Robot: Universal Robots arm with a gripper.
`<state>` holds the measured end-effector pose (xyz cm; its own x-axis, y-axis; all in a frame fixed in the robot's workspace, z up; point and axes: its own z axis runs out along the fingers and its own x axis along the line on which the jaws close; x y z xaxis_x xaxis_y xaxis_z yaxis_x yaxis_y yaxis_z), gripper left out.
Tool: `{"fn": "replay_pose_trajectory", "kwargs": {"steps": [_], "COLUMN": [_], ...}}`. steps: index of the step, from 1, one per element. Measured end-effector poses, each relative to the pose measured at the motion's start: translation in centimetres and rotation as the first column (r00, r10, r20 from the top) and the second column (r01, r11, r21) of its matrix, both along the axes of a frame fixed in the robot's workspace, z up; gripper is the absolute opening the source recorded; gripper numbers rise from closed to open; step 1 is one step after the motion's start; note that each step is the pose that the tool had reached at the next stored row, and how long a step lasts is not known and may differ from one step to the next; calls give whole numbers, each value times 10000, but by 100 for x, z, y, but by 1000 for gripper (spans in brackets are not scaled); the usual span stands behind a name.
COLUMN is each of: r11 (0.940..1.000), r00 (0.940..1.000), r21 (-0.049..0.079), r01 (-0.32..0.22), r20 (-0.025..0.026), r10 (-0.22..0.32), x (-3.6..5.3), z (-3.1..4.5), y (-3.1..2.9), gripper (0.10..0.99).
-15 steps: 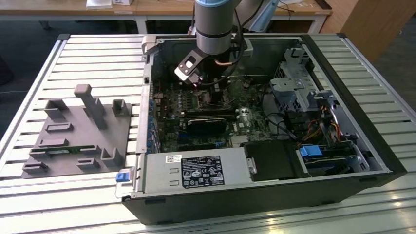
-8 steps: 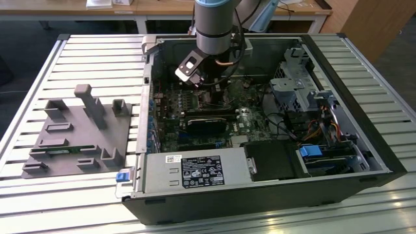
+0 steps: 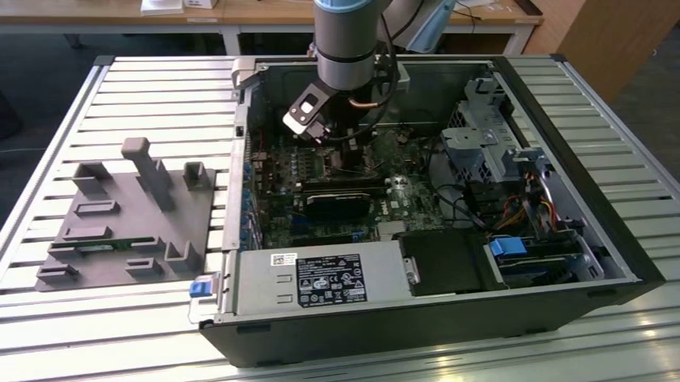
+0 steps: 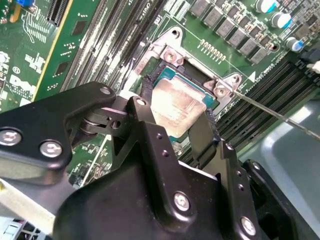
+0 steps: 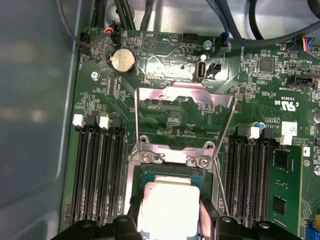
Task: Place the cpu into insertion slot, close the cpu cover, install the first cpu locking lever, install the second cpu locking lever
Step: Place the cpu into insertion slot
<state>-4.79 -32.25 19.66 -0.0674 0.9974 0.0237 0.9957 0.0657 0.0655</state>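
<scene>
While reaching straight down into the open computer case, grips one cpu in the one gripper, with both black fingers closed against two opposite edges of the chip; holds it flat, silver-grey metal top facing up, edges square to the rim of the one insertion slot; being square, shows no long axis; sits within that slot's outline, though cannot tell whether fully seated or just above the contacts; has the one cpu cover swung open, standing up off the slot from the edge with two screws, its cutout framing green board behind; shows one thin locking lever slanting away from a corner of the slot, across the long black memory slots; counts two banks of those, one on each side of the slot, running parallel to the cpu's gripped edges; adds one round coin cell beyond the cover; at the exterior view's left of the case, finds one grey fixture block lying on the slatted table, well apart from the gripper.
</scene>
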Motion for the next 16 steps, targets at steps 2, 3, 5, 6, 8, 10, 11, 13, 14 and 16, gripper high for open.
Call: {"fn": "replay_pose_trajectory", "kwargs": {"steps": [2,3,5,6,8,10,11,13,14,16], "r11": [10000,10000,10000,10000,10000,10000,10000,10000,10000,10000], "r00": [10000,10000,10000,10000,10000,10000,10000,10000,10000,10000], "r21": [1,0,1,1,1,2,1,1,1,1], "r01": [-57,-77,-80,-80,-77,-68,-63,-60,-61,-59], "r20": [-3,-3,-3,-4,-3,-3,-3,-3,-3,-3], "r10": [57,77,80,80,77,68,63,60,61,59], "x": [3,3,5,5,5,5,5,8,11,18], "z": [-2,-3,-3,-3,-4,-4,-4,-4,-4,-4], "y": [-2,-2,-6,-12,-40,-44,-44,-44,-45,-45], "gripper": [541,541,541,541,541,541,541,541,541,541]}}
